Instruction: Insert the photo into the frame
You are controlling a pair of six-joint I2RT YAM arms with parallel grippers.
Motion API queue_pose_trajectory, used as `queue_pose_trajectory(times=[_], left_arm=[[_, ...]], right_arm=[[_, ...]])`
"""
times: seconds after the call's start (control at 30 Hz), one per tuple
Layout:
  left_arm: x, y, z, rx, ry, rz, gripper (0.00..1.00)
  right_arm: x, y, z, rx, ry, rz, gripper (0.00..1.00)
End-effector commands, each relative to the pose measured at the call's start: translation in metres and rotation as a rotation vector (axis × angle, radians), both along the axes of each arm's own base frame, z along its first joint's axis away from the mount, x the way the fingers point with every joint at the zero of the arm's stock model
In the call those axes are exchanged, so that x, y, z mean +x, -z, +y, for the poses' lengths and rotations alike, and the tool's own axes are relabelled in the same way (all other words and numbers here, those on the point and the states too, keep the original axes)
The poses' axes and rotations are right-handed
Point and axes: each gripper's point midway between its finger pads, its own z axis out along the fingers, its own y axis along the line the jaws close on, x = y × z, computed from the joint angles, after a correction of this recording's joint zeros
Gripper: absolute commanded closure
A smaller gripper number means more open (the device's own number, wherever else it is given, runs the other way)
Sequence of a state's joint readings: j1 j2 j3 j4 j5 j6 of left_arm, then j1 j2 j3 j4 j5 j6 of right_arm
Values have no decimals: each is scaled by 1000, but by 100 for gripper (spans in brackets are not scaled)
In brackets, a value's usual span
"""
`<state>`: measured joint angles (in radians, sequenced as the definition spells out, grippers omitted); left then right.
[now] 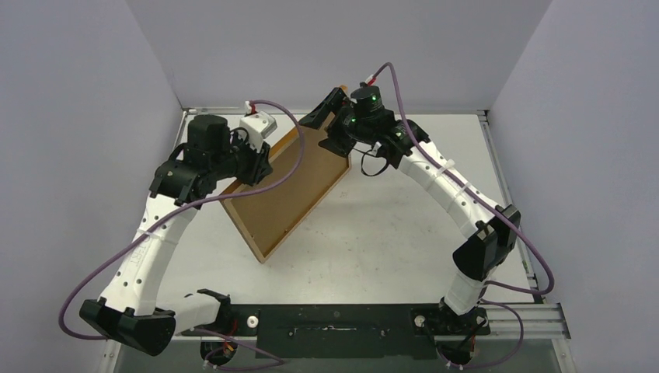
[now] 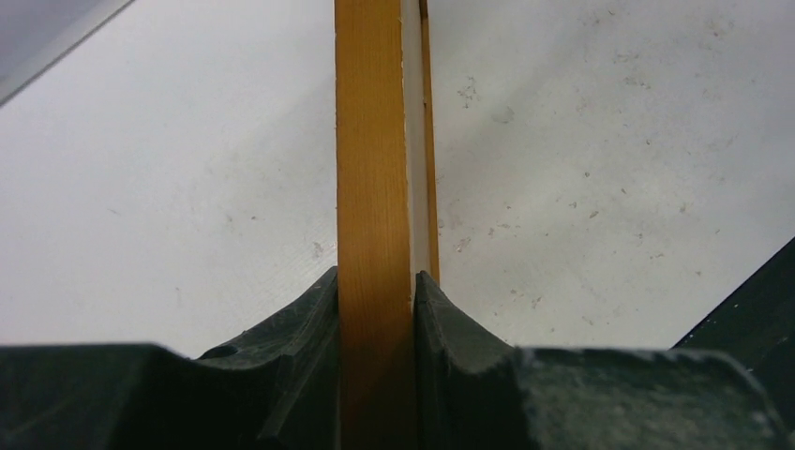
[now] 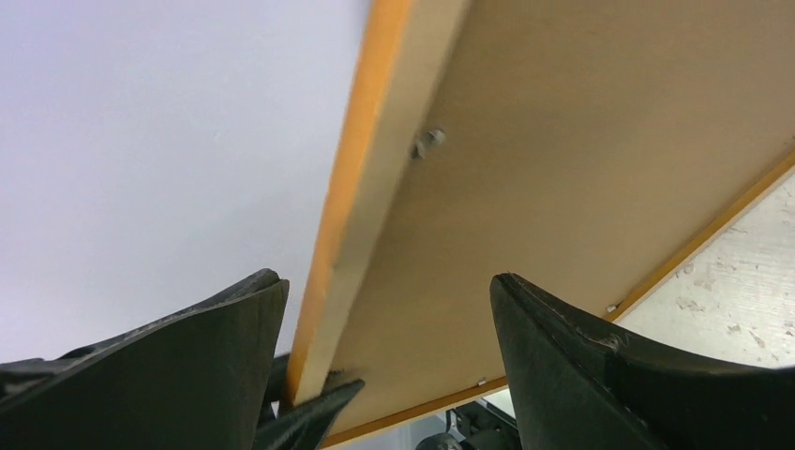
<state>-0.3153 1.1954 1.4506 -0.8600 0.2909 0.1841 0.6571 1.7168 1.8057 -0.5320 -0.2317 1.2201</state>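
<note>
Table (image 1: 404,233), white and speckled. Frame (image 1: 249,233): orange-brown wood, back side up, held aslant over the left-centre of the desk, one corner pointing toward the near edge and the opposite one toward the far edge. Backing panel (image 1: 291,186): brown fibreboard, seated within the frame; several small metal tabs (image 3: 429,141) at its rim. Left gripper (image 2: 375,286): clamped tight on the frame's left rail; a white strip shows beside the wood, identity cannot be told. Right gripper (image 3: 386,281): at the frame's far corner, fingers spread wide, straddling the rail.
</note>
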Motion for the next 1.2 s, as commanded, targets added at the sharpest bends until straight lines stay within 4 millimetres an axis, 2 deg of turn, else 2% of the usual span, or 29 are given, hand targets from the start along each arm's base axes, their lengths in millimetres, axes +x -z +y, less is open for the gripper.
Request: queue_pose_trajectory(times=[0.0, 0.23, 0.4, 0.57, 0.73, 0.8, 1.0, 1.07, 1.17], left_arm=[[33, -58, -29, 58, 128, -398, 100], [31, -50, -58, 151, 197, -450, 100], [28, -44, -69, 191, 222, -473, 100], [16, -39, -80, 177, 279, -473, 87], [-5, -34, -94, 100, 356, -454, 81], [-14, -32, -99, 52, 380, -445, 74], [-33, -24, -106, -46, 399, -381, 46], [-43, -29, -111, -104, 434, -373, 40], [-61, -47, -121, -245, 475, -372, 32]], right_arm=[[-8, -18, -1, -23, 13, 8, 18], [-21, -6, -20, -136, 76, 71, 14], [-38, 13, -33, -223, 94, 165, 16], [-55, 25, -48, -255, 118, 239, 26], [-61, 35, -49, -277, 115, 277, 39], [-60, 35, -51, -283, 126, 270, 45], [-63, 35, -60, -291, 147, 262, 65], [-62, 37, -64, -291, 146, 259, 70], [-58, 41, -69, -281, 134, 250, 72]])
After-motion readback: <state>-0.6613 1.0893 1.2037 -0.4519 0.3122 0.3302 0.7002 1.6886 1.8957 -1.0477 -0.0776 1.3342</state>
